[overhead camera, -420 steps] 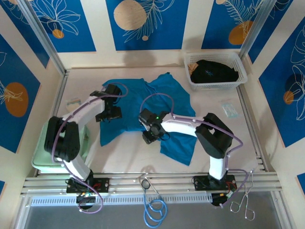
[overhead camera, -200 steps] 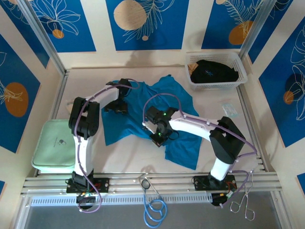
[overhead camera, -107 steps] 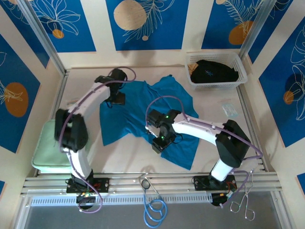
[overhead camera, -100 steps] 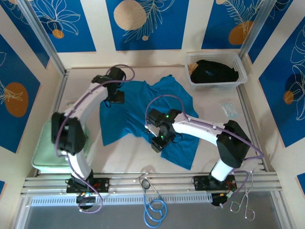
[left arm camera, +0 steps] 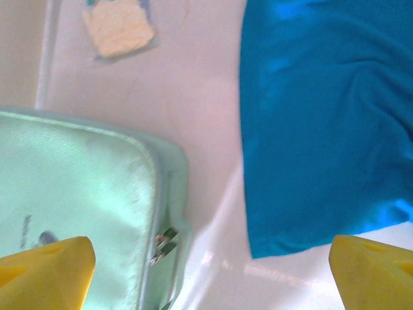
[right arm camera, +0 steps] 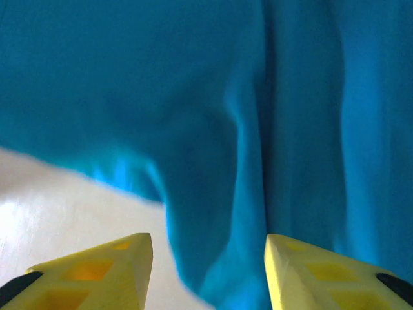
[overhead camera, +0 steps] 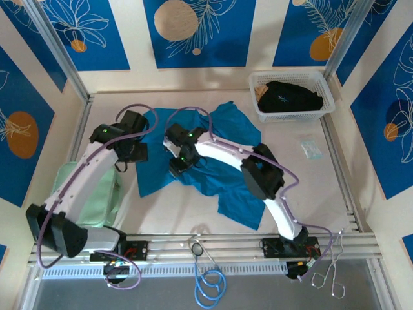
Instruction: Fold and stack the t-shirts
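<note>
The teal-blue t-shirt (overhead camera: 240, 191) lies spread and rumpled across the middle of the table. The black t-shirt (overhead camera: 288, 97) is bunched in the basket at the back right. My left gripper (overhead camera: 132, 154) hovers at the teal shirt's left edge. In the left wrist view it (left arm camera: 210, 278) is wide open over bare table between the shirt (left arm camera: 322, 129) and the green pad (left arm camera: 71, 194). My right gripper (overhead camera: 179, 165) hangs over the shirt's left half. In the right wrist view it (right arm camera: 210, 271) is open above a fold of teal cloth (right arm camera: 258, 97), clamping nothing.
A white mesh basket (overhead camera: 293, 115) stands at the back right. The pale green pad (overhead camera: 84, 200) lies at the left near edge. Small packets lie at the right (overhead camera: 310, 148) and beyond the pad (left arm camera: 119, 29). Metal rails run along the near edge.
The right gripper let go, opened and moved from the shirt's lower middle up and left. The left gripper opened wider and swung from the shirt's far left corner nearer, beside the pad.
</note>
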Controlling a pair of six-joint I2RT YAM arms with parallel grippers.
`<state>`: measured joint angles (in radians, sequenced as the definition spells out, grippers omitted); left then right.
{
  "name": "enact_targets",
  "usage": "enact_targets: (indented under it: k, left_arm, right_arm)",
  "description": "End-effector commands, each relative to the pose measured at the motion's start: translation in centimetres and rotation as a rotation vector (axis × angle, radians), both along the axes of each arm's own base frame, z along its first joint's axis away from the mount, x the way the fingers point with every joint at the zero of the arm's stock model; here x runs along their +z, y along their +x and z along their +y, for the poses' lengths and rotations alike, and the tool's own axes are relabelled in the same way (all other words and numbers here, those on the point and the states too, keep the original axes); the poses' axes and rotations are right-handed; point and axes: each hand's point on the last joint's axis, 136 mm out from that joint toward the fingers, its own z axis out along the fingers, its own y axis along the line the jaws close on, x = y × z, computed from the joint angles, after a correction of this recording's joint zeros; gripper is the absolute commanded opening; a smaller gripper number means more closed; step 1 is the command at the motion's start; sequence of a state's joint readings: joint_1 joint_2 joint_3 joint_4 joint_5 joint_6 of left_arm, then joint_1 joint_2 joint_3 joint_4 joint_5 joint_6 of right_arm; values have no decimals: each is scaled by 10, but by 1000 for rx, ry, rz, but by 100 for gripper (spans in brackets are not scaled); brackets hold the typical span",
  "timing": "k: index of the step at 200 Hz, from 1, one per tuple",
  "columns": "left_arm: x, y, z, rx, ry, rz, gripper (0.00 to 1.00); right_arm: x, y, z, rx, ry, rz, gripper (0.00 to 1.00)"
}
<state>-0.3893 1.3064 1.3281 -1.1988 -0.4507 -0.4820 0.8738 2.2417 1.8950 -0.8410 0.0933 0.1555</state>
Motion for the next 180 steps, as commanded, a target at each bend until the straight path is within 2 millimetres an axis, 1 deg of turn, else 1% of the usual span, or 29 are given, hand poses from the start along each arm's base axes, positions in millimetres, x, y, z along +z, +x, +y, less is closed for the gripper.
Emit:
enact_targets:
  k: [1,13,24,34,40,43,47,61,76,85,99,109,115,127,143,156,165,180]
  left_arm:
    - [-3,-34,19,47,44,52,94]
    - [-7,-42,21,54,39,61,94]
    - [-12,-46,22,58,34,69,94]
    - [-15,-49,22,59,29,79,94]
    - [-18,-50,21,56,27,87,94]
    - [-19,-50,21,57,26,91,94]
    - [-21,-50,21,56,28,97,94]
    - [-26,-51,20,49,30,121,93]
    - [-34,-52,16,32,25,156,93]
    - [-39,-53,14,23,18,182,93]
    - [-52,-53,7,10,-3,216,90]
    - [-63,-52,-2,0,-43,233,89]
    - [-69,-50,-8,-5,-75,234,88]
    - [-81,-45,-24,-20,-147,233,87]
    - [-94,-35,-44,-35,-222,225,85]
    - [-104,-26,-57,-41,-254,228,84]
    - [-111,-20,-66,-48,-261,237,83]
    - [-125,-13,-80,-62,-262,259,82]
  right_arm:
    - [-7,6,10,33,-12,43,50]
    - [-18,15,14,23,-26,57,49]
    - [-27,21,16,7,-35,82,43]
    - [-33,25,17,-8,-38,105,29]
    - [-35,26,17,-14,-39,114,17]
    - [-35,27,17,-19,-40,119,9]
    - [-34,27,18,-23,-36,123,0]
    - [-20,27,22,-26,-5,126,0]
    - [9,28,26,-38,57,107,0]
    - [28,32,26,-62,95,92,0]
    - [50,44,19,-129,142,82,0]
    - [60,55,10,-187,163,90,0]
    - [62,61,4,-221,171,99,0]
    - [57,71,-9,-281,170,125,0]
    - [44,82,-25,-352,154,163,0]
    - [33,87,-34,-398,144,191,0]
    - [27,90,-40,-424,134,206,6]
    - [20,91,-47,-449,117,220,20]
